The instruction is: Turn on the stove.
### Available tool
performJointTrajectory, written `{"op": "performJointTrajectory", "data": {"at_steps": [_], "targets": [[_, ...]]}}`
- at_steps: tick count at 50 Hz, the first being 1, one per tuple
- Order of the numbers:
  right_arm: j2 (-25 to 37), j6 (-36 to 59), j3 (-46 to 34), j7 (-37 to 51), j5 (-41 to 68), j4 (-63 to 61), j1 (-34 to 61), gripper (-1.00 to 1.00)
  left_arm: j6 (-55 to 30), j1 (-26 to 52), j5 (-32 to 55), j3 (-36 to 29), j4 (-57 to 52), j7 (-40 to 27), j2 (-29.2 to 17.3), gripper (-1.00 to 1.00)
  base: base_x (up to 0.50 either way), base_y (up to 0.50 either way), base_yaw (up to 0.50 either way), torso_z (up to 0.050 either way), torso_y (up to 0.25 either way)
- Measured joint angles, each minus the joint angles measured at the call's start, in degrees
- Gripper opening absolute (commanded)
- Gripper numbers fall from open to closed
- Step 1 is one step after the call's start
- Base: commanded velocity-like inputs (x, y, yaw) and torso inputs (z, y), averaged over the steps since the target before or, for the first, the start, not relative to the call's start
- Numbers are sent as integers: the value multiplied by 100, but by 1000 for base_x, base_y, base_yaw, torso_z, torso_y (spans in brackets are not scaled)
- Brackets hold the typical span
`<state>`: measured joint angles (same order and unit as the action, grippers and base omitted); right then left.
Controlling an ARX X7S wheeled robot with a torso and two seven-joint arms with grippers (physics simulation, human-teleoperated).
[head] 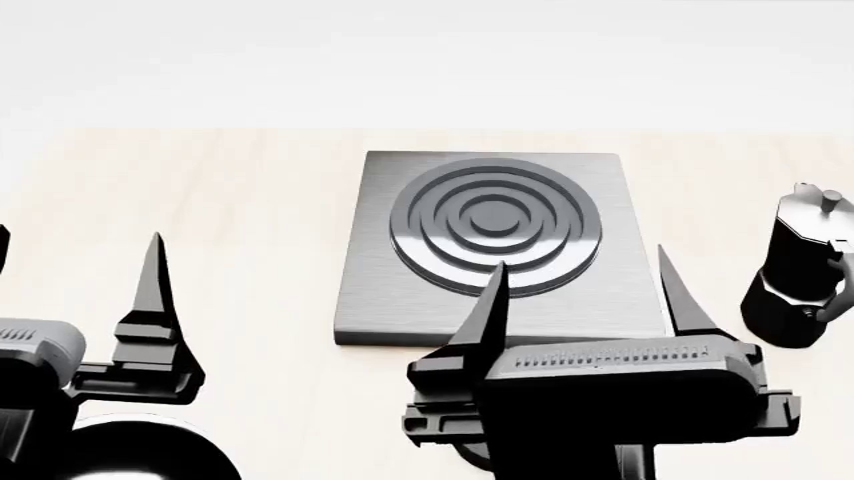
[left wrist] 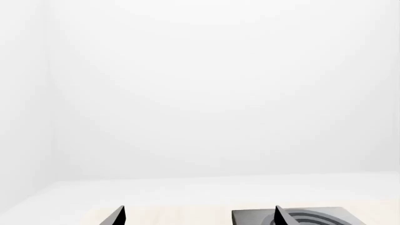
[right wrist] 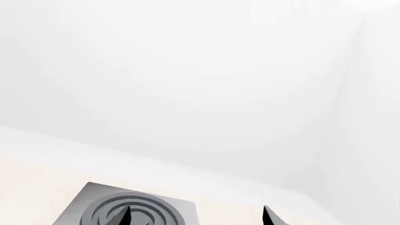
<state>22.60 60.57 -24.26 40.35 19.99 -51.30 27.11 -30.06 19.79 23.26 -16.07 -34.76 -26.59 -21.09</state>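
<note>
Well, right gripper [head: 587, 295] hides the stove [head: 387, 290] front edge, jaws spread wide on nothing; left gripper [head: 80, 290], half cut off, likewise agape.

Brushed grey metal stove [head: 400, 290], glossy black moka pot [head: 798, 275], pale matt wood table [head: 200, 220].

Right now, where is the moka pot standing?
In the head view the moka pot stands upright on the table at the far right, beside the stove but apart from it, just beyond the right gripper.
</note>
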Motion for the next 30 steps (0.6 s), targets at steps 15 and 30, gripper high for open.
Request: {"op": "performJointTrajectory", "data": {"at_steps": [15,30], "targets": [[31,61,-147,81,-56,-131,120,100,-16,11,30,-21,-28,-21,-17,100,0,0,0,0,0],[62,176,-255,151,-71,-278,226,100,-40,11,71,-27,-119,-50,-49,100,0,0,0,0,0]]}}
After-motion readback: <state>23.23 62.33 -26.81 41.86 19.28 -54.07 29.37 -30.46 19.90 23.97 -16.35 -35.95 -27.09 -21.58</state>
